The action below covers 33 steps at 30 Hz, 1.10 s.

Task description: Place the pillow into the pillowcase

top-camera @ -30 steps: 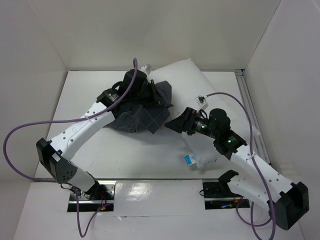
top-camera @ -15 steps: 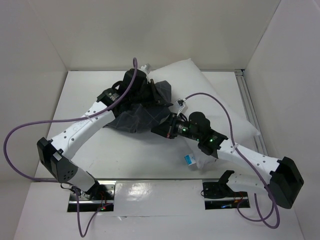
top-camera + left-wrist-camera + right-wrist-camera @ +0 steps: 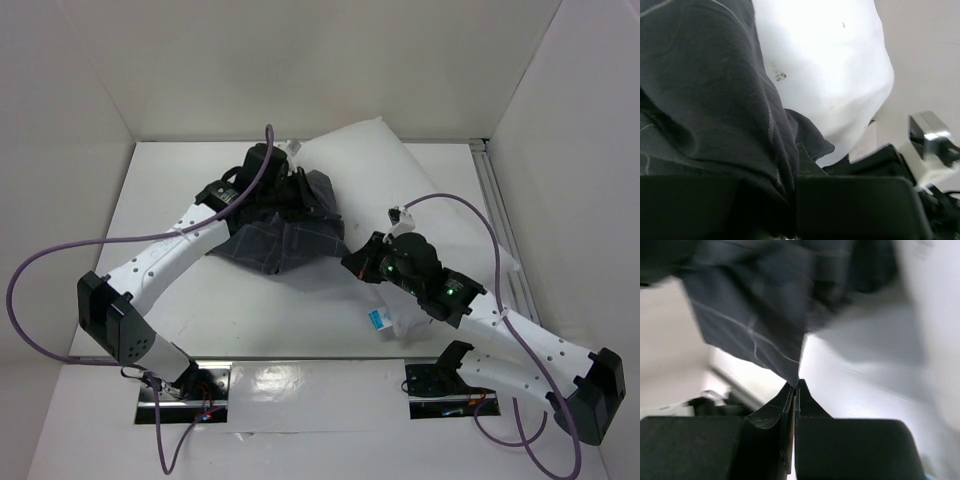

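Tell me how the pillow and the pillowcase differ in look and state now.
The pillow is plain white; the pillowcase is dark grey with thin light grid lines. The pillow is plump and spread out; the pillowcase is limp and bunched. The right hand pinches a corner of the pillowcase, not the pillow. Both are soft fabric things.
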### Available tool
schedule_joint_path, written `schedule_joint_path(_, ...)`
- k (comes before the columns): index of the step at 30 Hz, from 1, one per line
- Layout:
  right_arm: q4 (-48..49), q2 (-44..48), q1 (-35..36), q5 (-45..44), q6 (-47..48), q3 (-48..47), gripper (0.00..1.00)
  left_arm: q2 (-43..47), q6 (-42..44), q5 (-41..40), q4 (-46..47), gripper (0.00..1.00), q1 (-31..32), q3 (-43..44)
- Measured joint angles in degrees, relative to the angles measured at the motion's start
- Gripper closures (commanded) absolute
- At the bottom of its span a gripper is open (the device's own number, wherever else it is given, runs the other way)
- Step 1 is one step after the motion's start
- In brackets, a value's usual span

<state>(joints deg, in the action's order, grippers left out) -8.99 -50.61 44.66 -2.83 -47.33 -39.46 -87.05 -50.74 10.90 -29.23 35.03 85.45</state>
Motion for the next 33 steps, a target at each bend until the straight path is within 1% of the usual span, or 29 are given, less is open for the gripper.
schedule_joint_path(1, -2.62, -0.22, -0.04, -1.53, 0.39, -0.07, 1.0, 0.0, -0.04, 0.76, 0.52, 0.87, -0.04, -0.13)
schedule_joint_path(3, -7.17, -0.72, -0.07, -4.13, 1.09, -0.39, 1.0, -0.26, -0.22, 2.27, 1.05, 0.97, -0.2, -0.39)
schedule_joint_path(4, -9.03, -0.94, -0.07, -5.35, 1.44, -0.63, 1.0, -0.63, -0.33, 3.21, 1.27, 1.0, -0.22, -0.42)
schedule_joint_path(9, -16.02, -2.01, -0.07, -10.64, 3.5, -3.37, 1.0, -3.15, -0.57, 6.23, 1.92, 1.0, -0.72, -0.59)
schedule_joint_path(13, -18.93, -4.09, -0.07, -14.34, 4.17, -5.49, 1.0, -3.34, -0.61, 7.91, 2.19, 0.98, -1.64, -0.61)
schedule_joint_path(17, -20.65, -7.69, -0.13, -16.94, 4.42, -7.06, 1.0, -3.21, -0.48, 10.88, 2.25, 0.87, -3.52, -0.59)
schedule_joint_path(20, -21.11, -8.57, -0.61, -17.77, 4.96, -7.52, 1.0, -2.4, -0.22, 12.63, 1.95, 0.86, -5.92, -0.59)
schedule_joint_path(21, -22.01, -8.61, -0.96, -18.1, 5.4, -7.69, 1.0, -1.64, -0.15, 12.7, 2.01, 0.89, -7.28, -0.59)
schedule_joint_path(22, -22.84, -8.68, -1.31, -18.38, 5.86, -7.85, 1.0, -0.79, -0.15, 12.68, 2.1, 0.96, -8.68, -0.59)
schedule_joint_path(25, -24.94, -9.81, -2.21, -18.99, 7.34, -9.49, 1.0, 2.51, -0.04, 12.66, 2.69, 0.96, -12.92, -0.52)
schedule_joint_path(27, -25.38, -11.15, -2.29, -19.32, 8.46, -11.78, 1.0, 4.24, -0.07, 12.98, 2.93, 1.0, -14.82, -0.26)
schedule_joint_path(28, -25.53, -11.87, -2.45, -19.54, 9.09, -13.22, 1.0, 4.94, -0.02, 13.35, 2.99, 1.0, -15.45, 0.0)
schedule_joint_path(30, -25.35, -13.42, -2.78, -20.02, 10.51, -16.65, 1.0, 6.01, 0.02, 14.21, 3.3, 1.0, -16.41, 0.52)
schedule_joint_path(33, -25.42, -16.44, -3.98, -21.07, 13.16, -24.59, 1.0, 7.13, 1.27, 14.05, 2.27, 1.0, -17.38, 2.54)
